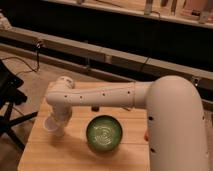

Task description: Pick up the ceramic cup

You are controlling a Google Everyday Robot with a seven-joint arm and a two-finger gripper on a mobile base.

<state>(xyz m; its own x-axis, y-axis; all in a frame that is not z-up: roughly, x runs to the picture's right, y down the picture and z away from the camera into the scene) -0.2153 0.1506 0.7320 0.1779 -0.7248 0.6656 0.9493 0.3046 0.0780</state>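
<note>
The green bowl sits near the front of the wooden table. To its left, the gripper is down at the white cup, which is upright. I cannot tell if it has hold, so it should squeeze gently and lift slowly, straight up, away from the bowl.

The white arm reaches from the bulky near-right body leftward, bending down at its wrist, the tool low at the left.

Gripper low over table, at ceramic cup. Green bowl stands near its right (only obstacle). Bare tabletop in front and left.
</note>
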